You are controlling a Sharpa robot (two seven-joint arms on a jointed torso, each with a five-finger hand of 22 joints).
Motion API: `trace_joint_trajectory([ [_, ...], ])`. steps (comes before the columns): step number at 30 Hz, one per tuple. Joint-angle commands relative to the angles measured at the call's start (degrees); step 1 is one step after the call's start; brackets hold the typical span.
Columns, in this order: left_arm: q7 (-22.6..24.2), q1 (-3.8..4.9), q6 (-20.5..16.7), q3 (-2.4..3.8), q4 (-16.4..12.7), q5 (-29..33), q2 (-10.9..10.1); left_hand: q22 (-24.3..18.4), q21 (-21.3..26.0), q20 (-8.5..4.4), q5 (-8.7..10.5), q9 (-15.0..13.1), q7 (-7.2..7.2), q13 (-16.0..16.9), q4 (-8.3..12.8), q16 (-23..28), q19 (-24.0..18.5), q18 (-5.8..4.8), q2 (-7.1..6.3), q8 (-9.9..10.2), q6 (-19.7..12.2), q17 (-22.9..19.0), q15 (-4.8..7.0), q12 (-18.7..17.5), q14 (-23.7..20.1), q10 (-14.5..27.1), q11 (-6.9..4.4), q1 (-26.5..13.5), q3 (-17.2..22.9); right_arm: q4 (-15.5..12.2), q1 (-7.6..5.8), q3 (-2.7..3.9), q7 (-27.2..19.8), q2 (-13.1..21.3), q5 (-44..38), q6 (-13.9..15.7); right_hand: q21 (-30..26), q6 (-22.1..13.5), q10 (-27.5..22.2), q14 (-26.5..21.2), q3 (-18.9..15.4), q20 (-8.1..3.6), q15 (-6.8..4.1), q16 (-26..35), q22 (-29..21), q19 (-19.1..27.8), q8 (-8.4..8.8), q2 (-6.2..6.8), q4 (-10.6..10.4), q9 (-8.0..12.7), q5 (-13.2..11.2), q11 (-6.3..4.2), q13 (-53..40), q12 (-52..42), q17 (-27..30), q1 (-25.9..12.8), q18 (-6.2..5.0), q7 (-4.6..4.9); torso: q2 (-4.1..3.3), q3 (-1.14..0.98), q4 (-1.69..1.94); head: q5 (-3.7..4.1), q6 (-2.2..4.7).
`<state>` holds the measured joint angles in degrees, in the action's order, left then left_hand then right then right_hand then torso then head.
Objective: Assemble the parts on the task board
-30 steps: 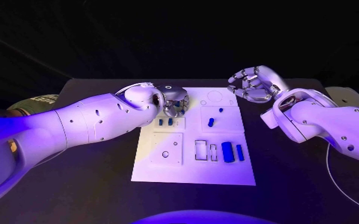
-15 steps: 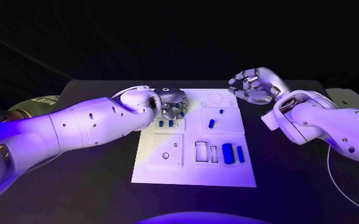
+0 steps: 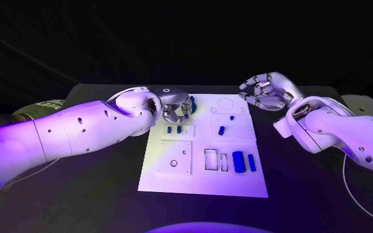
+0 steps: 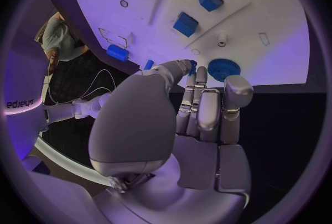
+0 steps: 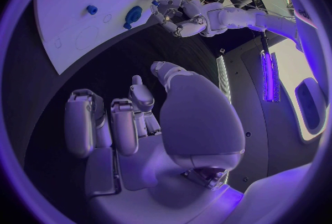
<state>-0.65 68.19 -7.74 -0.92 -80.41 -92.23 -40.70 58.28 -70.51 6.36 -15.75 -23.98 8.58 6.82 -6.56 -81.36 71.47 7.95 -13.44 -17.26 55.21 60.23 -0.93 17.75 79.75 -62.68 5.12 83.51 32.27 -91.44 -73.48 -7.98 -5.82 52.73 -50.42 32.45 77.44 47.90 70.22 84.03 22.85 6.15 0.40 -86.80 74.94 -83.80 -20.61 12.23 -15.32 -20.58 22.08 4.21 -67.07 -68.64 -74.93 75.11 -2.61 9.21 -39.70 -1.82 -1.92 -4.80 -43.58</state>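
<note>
The left hand (image 3: 175, 109) pinched a small blue part (image 4: 222, 68) above the task board's (image 3: 204, 179) far edge; lowering it squarely seemed wise, while the right hand (image 3: 266, 91) hovered curled, empty.

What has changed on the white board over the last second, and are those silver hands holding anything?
The left hand has lifted slightly at the board's far left corner, uncovering a blue gear by its fingertips; it seems to hold a small blue part clear of the gear, but a firm hold cannot be confirmed. The right hand stays curled and holding nothing beyond the task board. The blue parts on the board, such as the large block, lie as before.
</note>
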Motion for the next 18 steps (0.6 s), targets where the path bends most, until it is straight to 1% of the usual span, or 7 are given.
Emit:
trace_joint_trajectory([
  [1, -0.9, 0.05, 0.5, 0.11, -0.4, 0.7, -0.8, 0.1, -0.2, 0.04, 0.14, 0.0, 0.00, -0.1, 0.2, -0.3, 0.5, -0.96, 0.08, 0.4, 0.5, -0.1, 0.10, -0.4, 0.3, -0.4, -0.12, -0.6, 0.4, -0.1, 0.03, 0.00, -0.4, 0.0, -0.4, -0.2, -0.2, 0.0, 0.2, 4.1, 0.4, -0.22, -0.46, 0.3, 7.9, 0.2, -0.20, -0.30, 0.0, 0.1, 0.3, -0.06, -0.1, -0.1, -7.9, -0.4, -0.39, -0.16, -0.09, 0.04, -0.04, -0.08, 0.04],
  [8, -1.2, 0.02, 0.6, 0.15, 0.3, 0.7, -2.1, 0.1, -0.2, 0.04, 0.14, 0.0, 0.00, -0.1, 0.2, -0.3, 0.5, -0.96, 0.08, 0.4, 0.5, -0.1, 0.10, -0.4, 0.3, -0.4, -0.12, -0.6, 0.4, 0.0, 0.03, 0.00, -0.4, 0.0, -0.4, -0.2, -0.2, 0.0, 0.2, 4.1, 0.4, -0.22, -0.46, 0.3, 7.9, 0.2, -0.20, -0.30, 0.0, 0.1, 0.3, -0.06, -0.1, -0.1, -7.9, -0.4, -0.39, -0.16, -0.13, 0.09, 0.02, 0.01, -0.02],
  [10, -1.2, 0.02, 0.7, 0.15, 0.6, 0.8, -2.3, 0.2, -0.3, 0.03, 0.14, 0.1, -0.01, -0.1, 0.2, -0.3, 0.6, -0.97, 0.05, 0.4, 0.6, 0.0, 0.12, -0.4, 0.3, -0.5, -0.14, -0.6, 0.4, 0.0, 0.03, 0.00, -0.4, 0.0, -0.4, -0.2, -0.2, 0.0, 0.2, 4.1, 0.4, -0.22, -0.46, 0.3, 7.9, 0.2, -0.20, -0.30, 0.0, 0.1, 0.3, -0.06, -0.1, -0.1, -7.9, -0.4, -0.39, -0.16, -0.11, 0.09, -0.01, -0.10, -0.08],
  [13, -1.2, 0.02, 0.7, 0.16, 0.8, 0.8, -2.6, 0.2, -0.3, 0.03, 0.14, 0.1, -0.01, -0.1, 0.2, -0.3, 0.6, -0.97, 0.05, 0.4, 0.6, 0.0, 0.12, -0.4, 0.3, -0.5, -0.14, -0.6, 0.4, 0.0, 0.03, 0.00, -0.4, -0.1, -0.4, -0.2, -0.2, 0.0, 0.2, 4.1, 0.4, -0.22, -0.46, 0.3, 7.9, 0.2, -0.20, -0.30, 0.0, 0.1, 0.3, -0.06, -0.1, -0.1, -7.9, -0.4, -0.39, -0.16, -0.13, 0.06, -0.08, -0.03, -0.05],
  [17, -1.2, 0.02, 0.9, 0.16, 0.9, 1.0, -2.7, 0.2, -0.3, 0.03, 0.14, 0.1, -0.01, -0.1, 0.2, -0.3, 0.6, -0.97, 0.05, 0.4, 0.6, 0.0, 0.12, -0.4, 0.3, -0.5, -0.14, -0.6, 0.4, 0.1, 0.03, 0.00, -0.4, -0.1, -0.4, -0.3, -0.2, 0.0, 0.2, 4.1, 0.4, -0.22, -0.46, 0.3, 7.9, 0.2, -0.20, -0.30, 0.0, 0.1, 0.3, -0.06, -0.1, -0.1, -7.9, -0.4, -0.39, -0.16, -0.17, 0.08, -0.12, 0.01, -0.11],
  [18, -1.2, 0.02, 1.0, 0.16, 0.9, 1.1, -2.8, 0.2, -0.3, 0.02, 0.15, 0.1, -0.02, -0.1, 0.3, -0.3, 0.6, -0.97, 0.03, 0.4, 0.7, 0.0, 0.14, -0.5, 0.4, -0.7, -0.16, -0.7, 0.4, 0.1, 0.03, 0.00, -0.4, -0.1, -0.4, -0.3, -0.2, 0.0, 0.2, 4.1, 0.4, -0.22, -0.46, 0.3, 7.9, 0.2, -0.20, -0.30, 0.0, 0.1, 0.3, -0.06, -0.1, -0.1, -7.9, -0.4, -0.39, -0.16, -0.12, 0.05, -0.14, -0.02, -0.14],
])
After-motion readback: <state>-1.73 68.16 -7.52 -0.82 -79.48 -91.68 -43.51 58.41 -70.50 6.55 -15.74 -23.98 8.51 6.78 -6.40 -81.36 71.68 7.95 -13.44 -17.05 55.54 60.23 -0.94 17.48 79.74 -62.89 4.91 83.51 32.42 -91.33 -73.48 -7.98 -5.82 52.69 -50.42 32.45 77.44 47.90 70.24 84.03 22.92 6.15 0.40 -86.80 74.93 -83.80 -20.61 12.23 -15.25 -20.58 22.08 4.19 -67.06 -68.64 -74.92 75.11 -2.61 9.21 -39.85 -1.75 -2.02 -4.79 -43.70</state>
